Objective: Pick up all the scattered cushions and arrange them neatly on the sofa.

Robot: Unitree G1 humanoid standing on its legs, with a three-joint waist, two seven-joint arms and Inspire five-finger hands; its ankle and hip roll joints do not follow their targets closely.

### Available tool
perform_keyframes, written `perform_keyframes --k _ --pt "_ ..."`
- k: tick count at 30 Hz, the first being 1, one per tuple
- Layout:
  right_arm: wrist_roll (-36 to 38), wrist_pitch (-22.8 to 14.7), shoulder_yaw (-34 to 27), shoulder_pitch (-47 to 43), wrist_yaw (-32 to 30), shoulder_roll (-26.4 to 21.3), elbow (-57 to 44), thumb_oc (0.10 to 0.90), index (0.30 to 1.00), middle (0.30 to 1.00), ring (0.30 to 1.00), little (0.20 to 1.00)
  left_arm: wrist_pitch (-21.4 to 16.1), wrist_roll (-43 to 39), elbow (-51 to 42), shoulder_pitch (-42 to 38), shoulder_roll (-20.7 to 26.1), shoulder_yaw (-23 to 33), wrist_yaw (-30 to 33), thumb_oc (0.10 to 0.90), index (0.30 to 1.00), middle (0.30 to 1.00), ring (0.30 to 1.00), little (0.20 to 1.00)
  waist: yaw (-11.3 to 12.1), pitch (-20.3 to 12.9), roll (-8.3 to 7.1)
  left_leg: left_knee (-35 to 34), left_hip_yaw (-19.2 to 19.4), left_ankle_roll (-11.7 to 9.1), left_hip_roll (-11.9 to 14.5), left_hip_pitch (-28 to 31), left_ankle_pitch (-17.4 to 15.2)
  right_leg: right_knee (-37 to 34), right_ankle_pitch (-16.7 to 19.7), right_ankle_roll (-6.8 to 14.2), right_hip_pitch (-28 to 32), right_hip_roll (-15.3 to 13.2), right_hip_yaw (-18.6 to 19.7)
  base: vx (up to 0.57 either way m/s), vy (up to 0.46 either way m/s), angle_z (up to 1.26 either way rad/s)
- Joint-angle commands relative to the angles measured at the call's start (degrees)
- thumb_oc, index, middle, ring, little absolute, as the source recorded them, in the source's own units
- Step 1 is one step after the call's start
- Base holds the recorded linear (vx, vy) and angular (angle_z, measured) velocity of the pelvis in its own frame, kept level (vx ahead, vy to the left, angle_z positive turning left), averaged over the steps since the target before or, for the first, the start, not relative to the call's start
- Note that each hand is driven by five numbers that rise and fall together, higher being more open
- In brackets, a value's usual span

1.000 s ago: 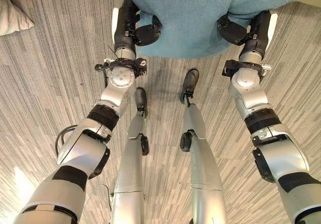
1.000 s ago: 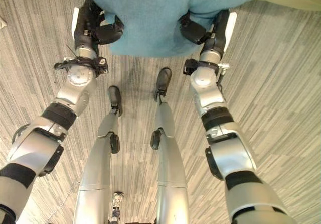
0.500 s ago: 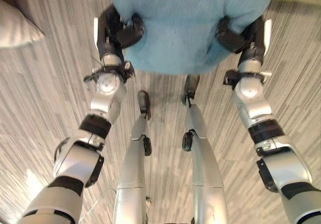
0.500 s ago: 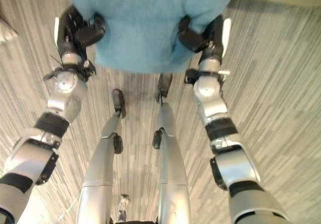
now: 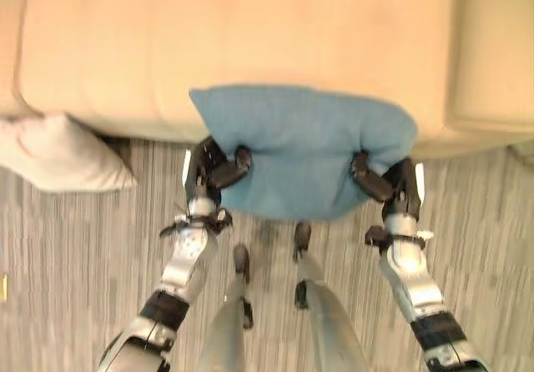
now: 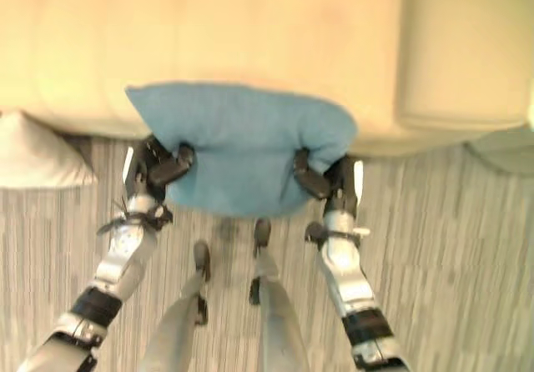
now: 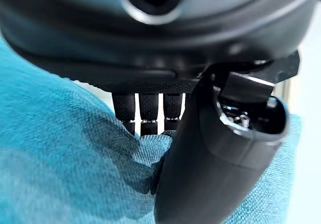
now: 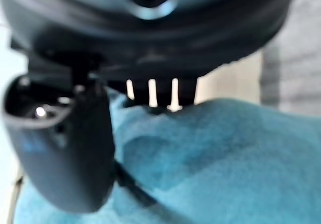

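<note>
1. The blue cushion (image 5: 304, 147) hangs between the robot's two hands, held up off the floor (image 5: 75, 272) in front of the sofa (image 5: 250, 38).
2. The left hand (image 5: 219, 170) clamps the cushion's left lower edge — its thumb presses into the near face of the cloth while the fingers (image 7: 143, 114) curl in behind, as the left wrist view shows, with blue fabric bunched between them.
3. The right hand (image 5: 377, 180) grips the opposite lower edge in the same way; in the right wrist view its thumb lies over the cloth and its fingers (image 8: 150, 101) dig into the cushion's far side.
4. The cushion is puckered inward where each hand bites, and it bulges out between and below them.
5. Its upper part overlaps the front edge of the cream sofa seat in the head views, while its lower part hangs over the striped grey floor; whether it touches the seat cannot be told.
6. The cushion's top left corner points out toward the sofa's left half, and the top right corner sits near the seam beside the sofa's right section (image 5: 492, 47).
7. A white cushion (image 5: 58, 153) lies on the floor at the sofa's base, well to the left of the left hand — apart from the blue one.
</note>
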Motion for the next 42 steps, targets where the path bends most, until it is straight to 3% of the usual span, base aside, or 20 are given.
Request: perform_keyframes --k 1,9,14,21,24,26,29,32,37,39,42 --pt "-5.35 -6.11 0.96 -1.78 4.05 1.29 -11.86 0.4 0.3 0.3 0.3 0.3 -4.62 5.3 -7.55 -1.58 -2.2 -4.93 -6.44 0.4 0.3 0.3 0.3 0.3 1.38 -6.7 -0.06 -1.78 0.39 -2.93 -0.4 2.26 0.16 3.05 -8.97 7.3 8.83 -0.18 -1.4 0.16 -0.027 -0.04" --pt "-6.83 -5.26 -4.24 11.12 6.58 0.99 -18.63 0.4 0.3 0.3 0.3 0.3 -3.67 7.81 -14.09 11.03 1.37 -0.18 -6.72 0.4 0.3 0.3 0.3 0.3 0.47 -13.72 0.25 -2.12 2.18 -2.82 0.48 13.81 -2.1 0.68 -11.27 6.91 21.46 1.6 -0.03 0.15 -0.029 0.04" --pt "-6.81 -4.79 -4.97 14.32 7.3 1.09 -18.57 0.4 0.3 0.3 0.3 0.3 -2.97 7.98 -14.05 13.59 1.05 1.06 -6.72 0.4 0.3 0.3 0.3 0.3 0.39 -14.7 -0.15 -0.07 2.58 -2.2 0.76 17.06 -3.93 0.63 -13.06 6.07 25.61 2.1 1.24 0.09 -0.044 0.06" --pt "-7.33 -4.15 -6.76 16.08 7.11 0.55 -20.09 0.4 0.3 0.3 0.3 0.3 -2.04 7.16 -13.02 15.8 -0.51 2.27 -6.66 0.4 0.3 0.3 0.3 0.3 1.01 -13.13 -2.33 13.56 2.06 -1.41 0.57 12.03 -6.46 0.87 -14.21 4.99 29.11 1.27 1.81 0.01 -0.026 0.01" --pt "-6.92 -4.07 -7.63 15.95 6.81 0.95 -20.85 0.4 0.3 0.3 0.3 0.3 -1.42 8.39 -13.94 16.67 -0.04 2.5 -6.8 0.4 0.3 0.3 0.3 0.3 1.21 -14.12 -2.68 10.03 2.91 -0.82 -0.29 9.7 -5.63 -0.41 -13.96 5.53 29.85 1.38 2.32 0.14 0.051 0.01" --pt "-6.42 -3.64 -7.51 14.68 5.63 1.34 -20.91 0.4 0.3 0.3 0.3 0.3 -0.98 9.49 -14.77 16.29 0.17 2.74 -6.14 0.4 0.3 0.3 0.3 0.3 2.44 -14.21 -3.18 8.42 4.54 -0.94 -1.5 3.93 -2.54 -1.78 -14.38 5.52 31.48 2.13 4.0 0.18 0.11 -0.03" --pt "-5.44 -3.46 -5.34 13.61 7.52 2.28 -20.86 0.4 0.3 0.3 0.3 0.3 -1.18 8.17 -15.39 18.08 0.47 3.13 -6.7 0.4 0.3 0.3 0.3 0.3 3.55 -15.61 -3.18 4.31 2.52 0.27 -2.33 8.68 -2.61 -1.22 -15.07 6.35 32.77 1.95 6.72 0.31 0.2 -0.89" --pt "-4.71 -3.34 -3.9 12.55 9.19 3.46 -21.19 0.4 0.3 0.3 0.3 0.3 -0.64 8.04 -15.47 18.37 1.47 3.42 -7.31 0.4 0.3 0.3 0.3 0.3 4.73 -15.31 -3.27 3.36 4.59 2.11 -2.4 12.45 -4.44 4.54 -15.77 7.91 31.92 0.26 8.18 0.26 0.271 -0.66" --pt "-5.03 -3.32 -2.18 10.63 10.18 4.65 -21.55 0.4 0.3 0.3 0.3 0.3 -0.54 8.48 -15.83 17.53 3.09 4.07 -6.44 0.4 0.3 0.3 0.3 0.3 4.2 -12.46 -2.17 3.61 5.36 4.76 -1.8 14.73 -5.98 22.76 -10.07 10.64 22.24 -0.26 9.62 0.04 0.109 -0.4" --pt "-4.88 -3.56 -1.52 10.33 10.47 5.23 -21.68 0.4 0.3 0.3 0.3 0.3 -0.83 8.82 -15.66 17.48 3.03 4.56 -6.14 0.4 0.3 0.3 0.3 0.3 4.39 -12.09 -1.61 3.34 5.73 4.99 -1.47 15.65 -6.59 24.44 -10.66 10.38 19.56 -1.54 7.61 0.07 0.074 -0.2" --pt "-5.46 -3.63 -1.32 9.92 10.92 4.61 -21.56 0.4 0.3 0.3 0.3 0.3 -1.27 8.56 -15.34 18.07 2.44 4.93 -6.45 0.4 0.3 0.3 0.3 0.3 4.3 -12.51 -1.67 1.08 5.66 4.66 -2.03 18.1 -7.31 16.43 -11.96 9.58 17.87 -1.88 4.64 0.21 -0.012 -0.19"
